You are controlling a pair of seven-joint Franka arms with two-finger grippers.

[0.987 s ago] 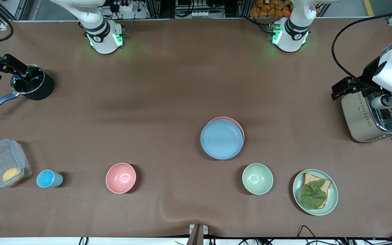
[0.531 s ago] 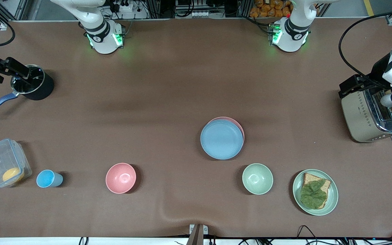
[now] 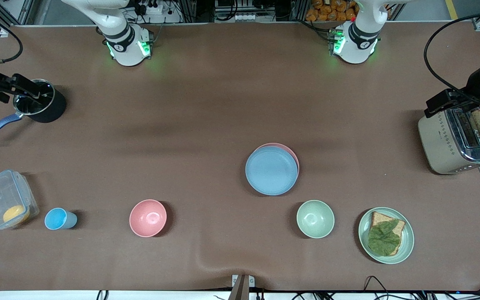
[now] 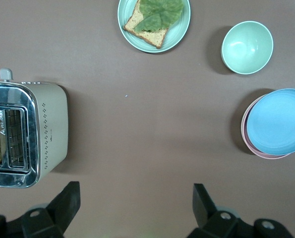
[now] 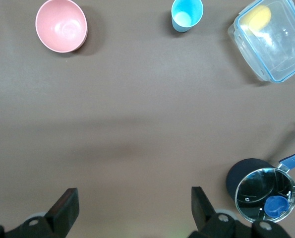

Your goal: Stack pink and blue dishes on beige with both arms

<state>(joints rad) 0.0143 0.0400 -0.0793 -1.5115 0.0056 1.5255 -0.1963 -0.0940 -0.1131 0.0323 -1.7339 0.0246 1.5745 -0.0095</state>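
The left arm is drawing outward to the frame's side edge. The left gripper (image 4: 135, 198) is now hanging by the toaster (image 3: 444, 141) and the right gripper (image 5: 135, 198) by the black pot (image 3: 40, 106), both with jaws spread wide and holding nothing. The blue plate (image 3: 271, 171) is sitting on the pink plate (image 3: 292, 151) mid-frame. No beige plate is showing, perhaps hidden underneath, so the stacking is looking finished.
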